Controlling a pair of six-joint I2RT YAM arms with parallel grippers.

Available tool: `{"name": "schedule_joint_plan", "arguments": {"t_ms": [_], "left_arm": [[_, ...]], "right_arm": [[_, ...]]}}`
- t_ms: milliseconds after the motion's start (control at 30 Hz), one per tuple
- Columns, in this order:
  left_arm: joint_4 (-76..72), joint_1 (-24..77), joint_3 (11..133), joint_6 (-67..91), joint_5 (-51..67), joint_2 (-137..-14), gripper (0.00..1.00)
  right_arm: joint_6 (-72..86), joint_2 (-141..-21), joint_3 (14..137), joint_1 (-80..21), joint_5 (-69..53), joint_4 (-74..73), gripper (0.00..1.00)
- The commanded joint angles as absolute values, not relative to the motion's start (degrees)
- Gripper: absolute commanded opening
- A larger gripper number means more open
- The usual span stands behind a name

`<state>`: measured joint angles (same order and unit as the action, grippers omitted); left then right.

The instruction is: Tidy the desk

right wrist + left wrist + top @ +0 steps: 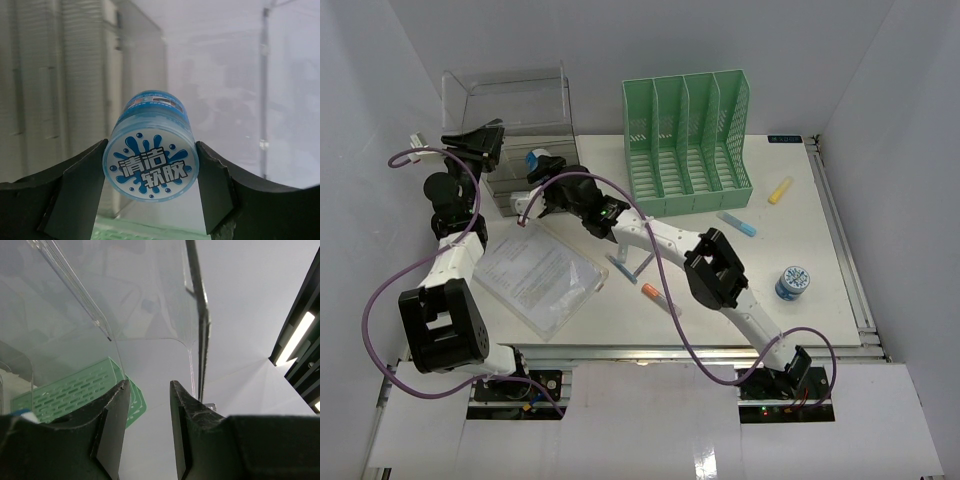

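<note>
The desk (800,235) is a white tabletop with a metal rail along its right edge. My right arm reaches across to the back left, and my right gripper (546,172) (150,145) is shut on a small blue jar with a printed lid (538,160) (150,170), held in front of the clear drawer box (515,105). At the box's left side, my left gripper (483,142) (147,385) stands open with nothing between its fingers; the box's clear wall (140,305) is right in front of it.
A green file rack (688,140) (70,392) stands at the back centre. A second blue jar (793,282), a yellow marker (780,190), a blue marker (736,224), an orange marker (655,295), a blue pen (620,268) and a plastic sleeve of paper (535,275) lie on the desk.
</note>
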<state>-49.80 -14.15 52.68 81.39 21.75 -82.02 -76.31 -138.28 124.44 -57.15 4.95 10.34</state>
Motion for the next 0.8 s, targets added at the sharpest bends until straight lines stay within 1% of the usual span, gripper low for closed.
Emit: {"name": "schedule_joint_plan", "arguments": {"t_ms": [0, 200, 233, 267, 333, 367, 433, 467, 500, 567, 767], "left_arm": [[-50.9, -14.4, 55.2, 81.6, 22.4, -80.0, 0.48], [-51.4, -14.4, 54.8, 81.8, 22.9, -80.1, 0.48], [-51.5, -14.4, 54.6, 81.8, 22.9, -80.1, 0.48], [-51.5, -14.4, 54.5, 81.8, 22.9, -80.0, 0.49], [-51.3, -14.4, 54.5, 81.8, 23.0, -80.0, 0.49], [-51.4, -14.4, 54.5, 81.8, 23.1, -80.0, 0.49], [-51.3, -14.4, 54.5, 81.8, 23.3, -79.8, 0.49], [-51.2, -14.4, 54.5, 81.8, 23.2, -79.8, 0.48], [-51.2, -14.4, 54.7, 81.8, 23.2, -79.8, 0.48], [-51.2, -14.4, 54.9, 82.0, 23.2, -80.0, 0.49], [-51.3, -14.4, 55.3, 83.0, 23.2, -80.6, 0.49]], "right_arm": [[-78.8, -141.3, 131.7, -55.3, 8.9, 29.0, 0.08], [-79.5, -143.4, 132.6, -52.5, 8.3, 30.4, 0.08], [-80.0, -143.7, 132.1, -52.1, 8.1, 30.5, 0.10], [-80.3, -144.1, 131.7, -51.9, 7.9, 30.6, 0.15], [-80.4, -144.6, 131.3, -51.5, 7.3, 30.4, 0.33], [-80.4, -144.5, 130.9, -51.5, 7.1, 30.2, 0.45], [-79.9, -143.5, 130.0, -51.7, 5.9, 28.3, 0.80], [-79.7, -142.8, 129.6, -51.8, 5.5, 27.8, 0.93], [-79.7, -142.2, 129.0, -51.9, 5.3, 27.5, 0.98], [-79.4, -140.8, 127.7, -52.1, 5.0, 26.1, 0.96], [-76.8, -132.9, 121.3, -53.3, 2.3, 22.6, 0.95]]}}
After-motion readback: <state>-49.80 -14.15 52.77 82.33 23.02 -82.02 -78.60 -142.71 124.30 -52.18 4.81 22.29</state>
